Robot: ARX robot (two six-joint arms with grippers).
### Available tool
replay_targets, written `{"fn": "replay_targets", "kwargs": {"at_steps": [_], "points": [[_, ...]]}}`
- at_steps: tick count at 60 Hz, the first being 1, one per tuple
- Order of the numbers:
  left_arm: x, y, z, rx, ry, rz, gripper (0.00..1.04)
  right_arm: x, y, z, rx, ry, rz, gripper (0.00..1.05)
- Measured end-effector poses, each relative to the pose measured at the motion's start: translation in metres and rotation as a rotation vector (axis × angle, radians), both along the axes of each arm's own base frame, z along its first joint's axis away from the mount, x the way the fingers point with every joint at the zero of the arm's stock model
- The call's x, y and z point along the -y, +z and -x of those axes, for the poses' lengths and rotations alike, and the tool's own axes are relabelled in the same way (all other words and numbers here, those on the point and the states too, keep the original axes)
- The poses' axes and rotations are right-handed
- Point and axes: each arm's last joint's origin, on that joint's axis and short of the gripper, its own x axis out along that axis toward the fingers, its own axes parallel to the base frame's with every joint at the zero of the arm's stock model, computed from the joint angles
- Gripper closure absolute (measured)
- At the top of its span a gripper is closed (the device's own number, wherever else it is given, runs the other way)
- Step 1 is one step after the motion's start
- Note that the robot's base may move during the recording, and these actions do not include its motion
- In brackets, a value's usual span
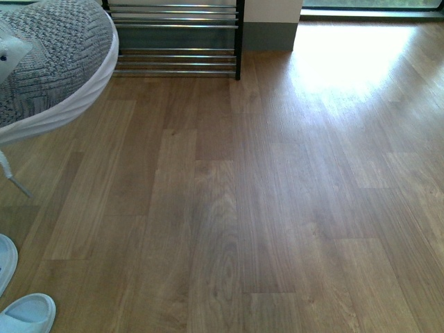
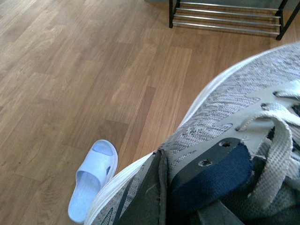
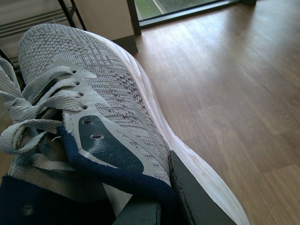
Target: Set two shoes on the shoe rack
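In the front view the toe of one grey sneaker (image 1: 48, 62) with a white sole hangs at the upper left, above the floor. The shoe rack (image 1: 177, 38) with chrome rods and black frame stands at the back. In the left wrist view my left gripper (image 2: 161, 194) is shut on a grey sneaker (image 2: 225, 108), one dark finger (image 2: 147, 197) outside its side wall. The rack (image 2: 227, 18) lies ahead. In the right wrist view my right gripper (image 3: 161, 197) is shut on the other grey sneaker (image 3: 89, 79), one finger (image 3: 192, 197) pressed against its outer side.
Wooden floor all around. Light blue slippers lie on the floor at the lower left of the front view (image 1: 28, 316) and one shows in the left wrist view (image 2: 91, 180). A wall corner (image 1: 270, 28) and a glass door (image 3: 187, 4) are right of the rack.
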Motion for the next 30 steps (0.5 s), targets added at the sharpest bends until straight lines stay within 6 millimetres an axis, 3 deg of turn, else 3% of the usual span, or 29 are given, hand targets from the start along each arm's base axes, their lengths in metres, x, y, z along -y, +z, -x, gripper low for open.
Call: {"fn": "replay_targets", "kwargs": {"at_steps": [30], "points": [[-0.0007,-0.0002,-0.0001,0.0,0.004,-0.001,1.03,-0.0002,0.0,0.0,0.001,0.008,-0.001,1.03]]}}
